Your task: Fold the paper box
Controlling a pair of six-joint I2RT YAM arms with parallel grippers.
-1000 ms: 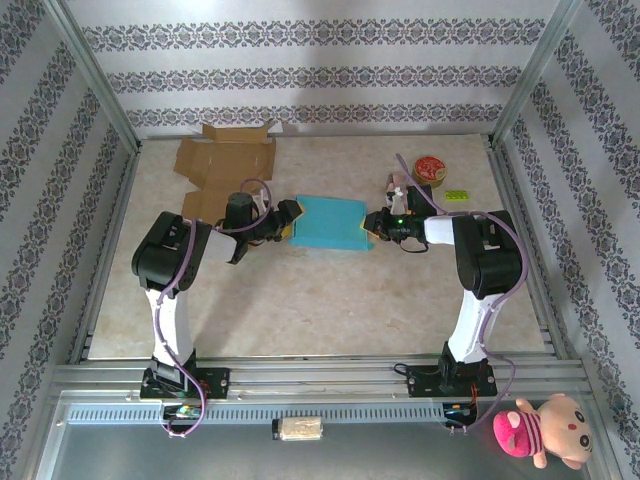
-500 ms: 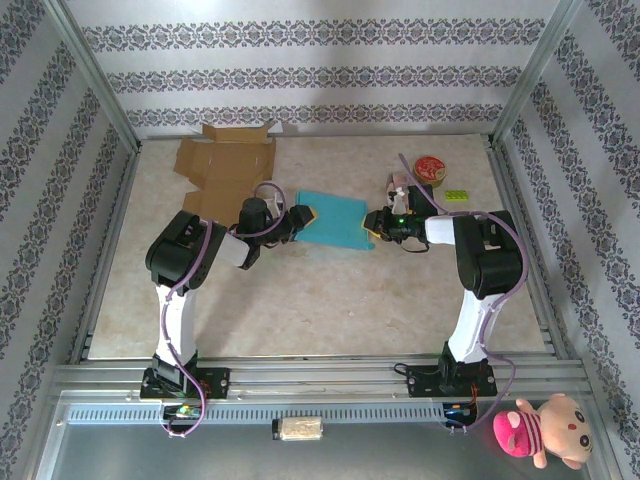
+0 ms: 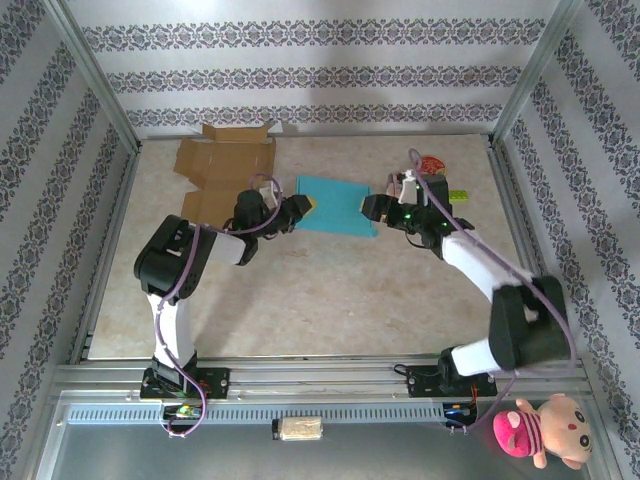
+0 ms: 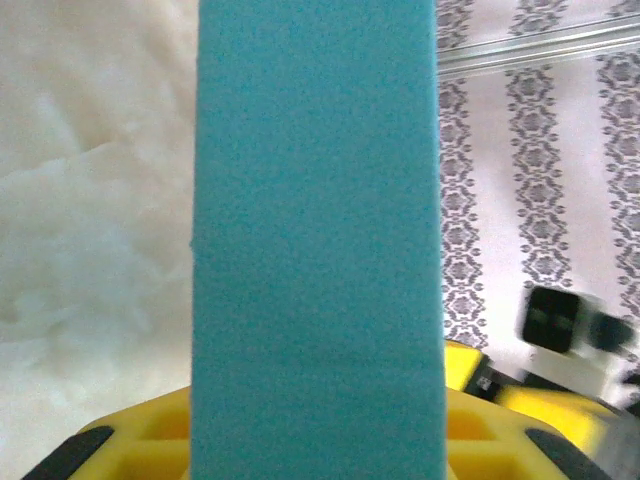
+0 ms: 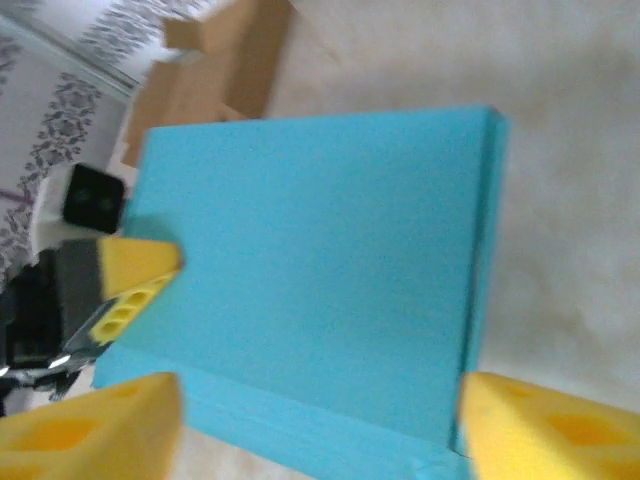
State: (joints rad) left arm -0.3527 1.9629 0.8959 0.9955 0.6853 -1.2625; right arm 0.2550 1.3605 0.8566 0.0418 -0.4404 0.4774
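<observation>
**Nearly there: box shaped, last flaps unchecked**

Down at the near edge, beside the right arm's base, a pink plush toy (image 3: 540, 428), no part of the job. Further in, over the middle of the counter (image 3: 330, 300), the left claw (image 3: 302, 209): clamped on the left end of the turquoise paper box (image 3: 338, 200), turquoise wall wedged between yellow fingers in the left wrist view. Opposite, the right claw (image 3: 370, 207): spread wide, astride the box's right end without pinching it.

Sits between the two claws, low over the counter; hard to say whether resting or just lifted. Looks already like a shallow closed box, top face and side walls squared up in the right wrist view. Judged mostly done.

Probably left: pressing the last edge home, then letting go. Impossible to tell whether every flap is tucked.

Beyond, far left, flattened brown cardboard (image 3: 225, 165), near the box but apart from it. Far right, a round red disc (image 3: 431, 165) and a small green block (image 3: 456, 195).
</observation>
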